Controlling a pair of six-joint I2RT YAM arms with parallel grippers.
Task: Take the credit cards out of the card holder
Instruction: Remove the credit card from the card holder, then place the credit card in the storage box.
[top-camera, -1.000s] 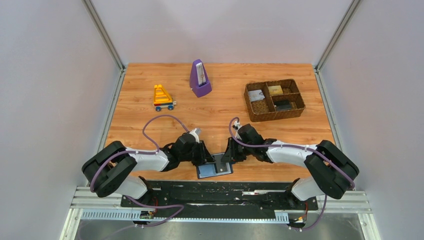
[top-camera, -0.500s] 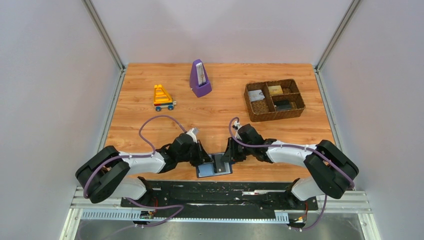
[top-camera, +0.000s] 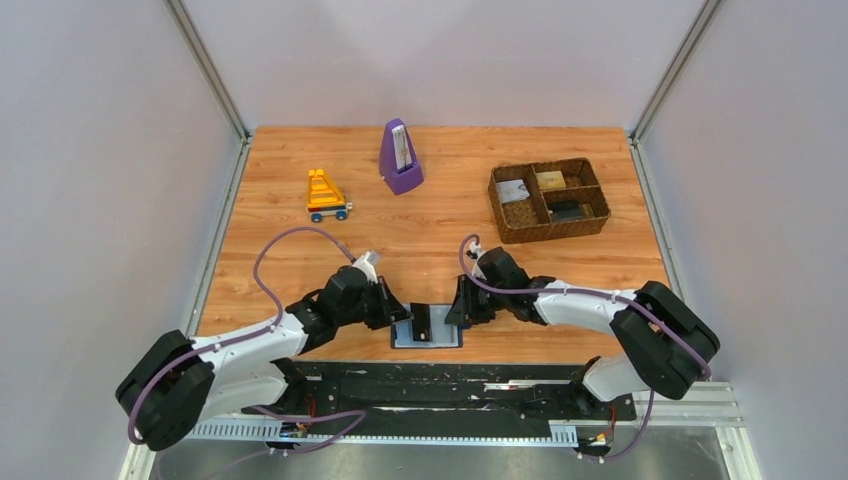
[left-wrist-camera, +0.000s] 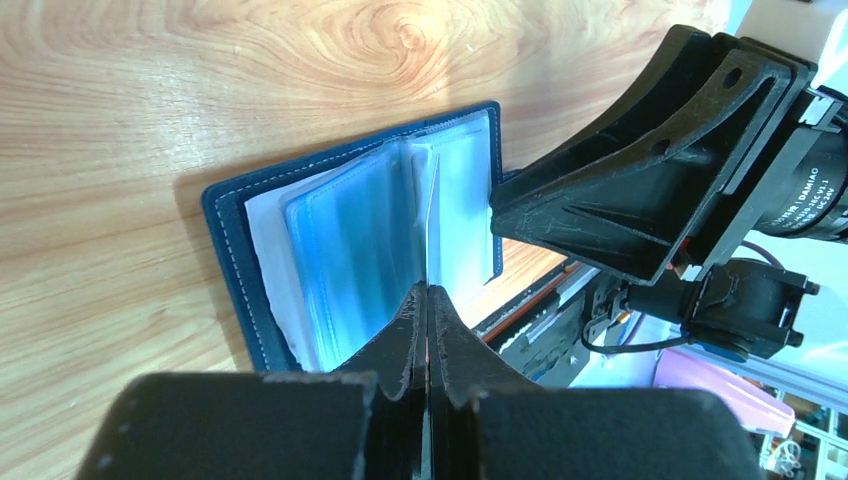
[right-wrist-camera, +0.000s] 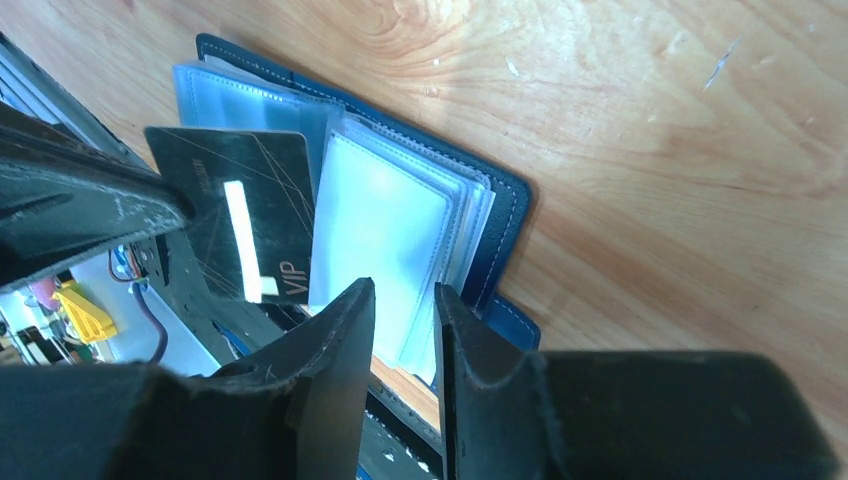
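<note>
Left gripper (left-wrist-camera: 428, 293): your left fingers are pressed together on a black credit card (right-wrist-camera: 255, 200), pinching it by one long edge.
Credit card: it stands on edge over the middle of the card holder (left-wrist-camera: 345, 235), with "VIP" printed on the face towards the right wrist camera. You cannot tell whether its far end is tucked in a sleeve.
Right gripper (right-wrist-camera: 405, 290): your right fingers stand at a narrow gap, at the right edge of the holder.
Card holder: it lies open and flat on the wooden table (top-camera: 440, 230), at the near edge between your two arms, blue-grey sleeves fanned upward.
Basket (top-camera: 551, 234): it sits well apart at the far right. A dark card (top-camera: 566, 211) lies in its near right compartment, a whitish card (top-camera: 513, 190) in the left one and a gold card (top-camera: 550, 180) in the far right one.
Other things: a purple metronome (top-camera: 400, 158) and a yellow toy (top-camera: 326, 195) stand towards the far side of the table.
</note>
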